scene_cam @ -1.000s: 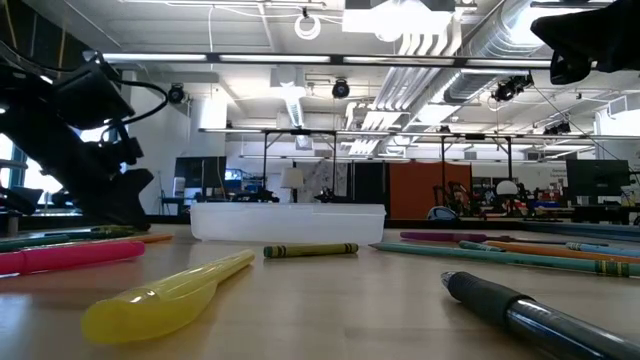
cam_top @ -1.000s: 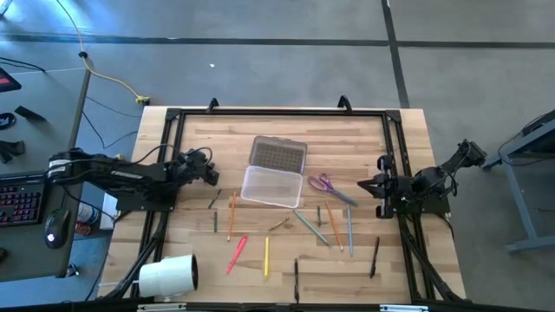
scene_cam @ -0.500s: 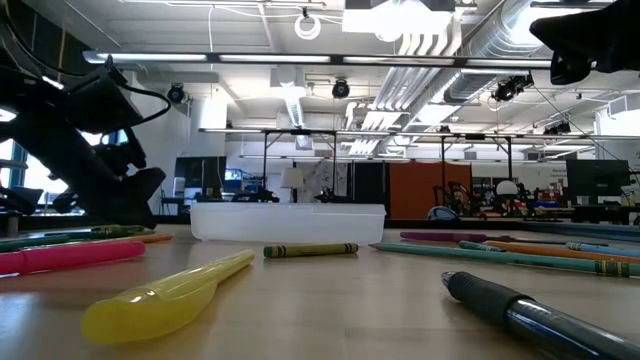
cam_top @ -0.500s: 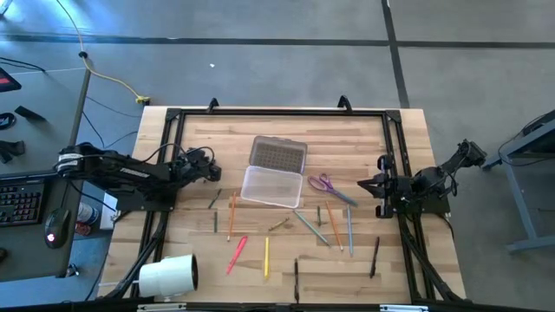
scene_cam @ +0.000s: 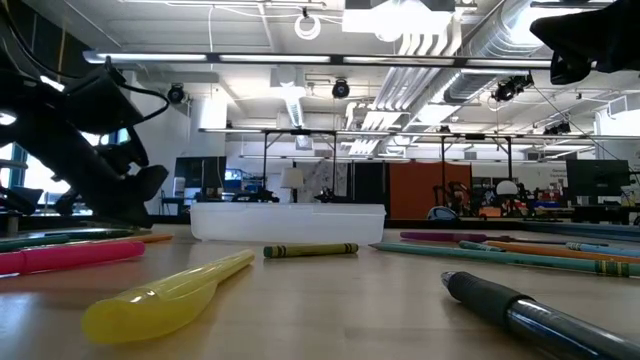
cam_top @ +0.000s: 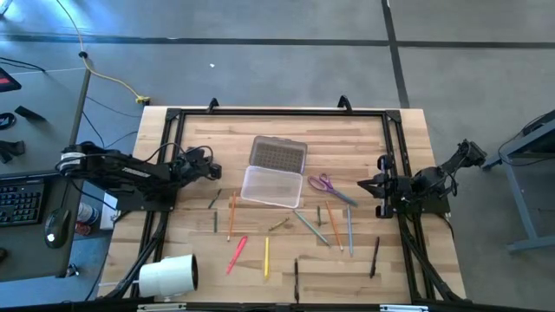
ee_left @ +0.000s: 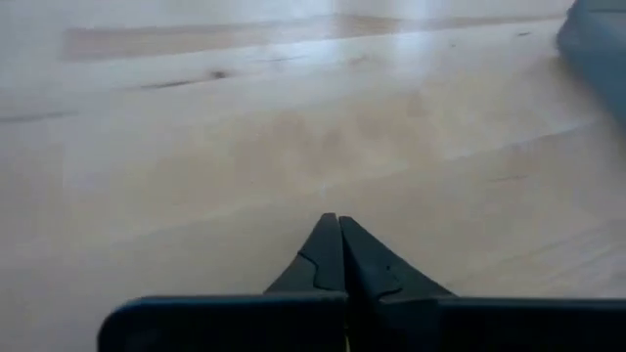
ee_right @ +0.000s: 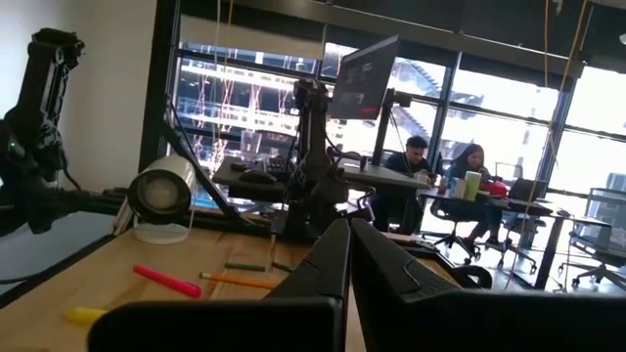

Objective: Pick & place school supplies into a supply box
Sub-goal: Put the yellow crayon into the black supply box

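The supply box (cam_top: 274, 184) sits mid-desk (cam_top: 234, 126), its lid (cam_top: 278, 154) behind it. Scissors (cam_top: 324, 184) lie to its right. Pencils (cam_top: 231, 215) are scattered in front.

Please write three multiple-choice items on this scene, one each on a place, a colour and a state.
1. Where do the scissors lie?
A. Inside the supply box
B. On the table, right of the supply box
C. Beside the white roll

2. What colour are the scissors' handles?
A. Purple
B. Green
C. Orange

3. How is the left gripper?
A. Shut on a pencil
B. Open
C. Shut, holding nothing

Answers: 1 B, they lie beside the supply box, on its right. 2 A, the loops show purple. 3 C, its fingertips meet over bare wood.
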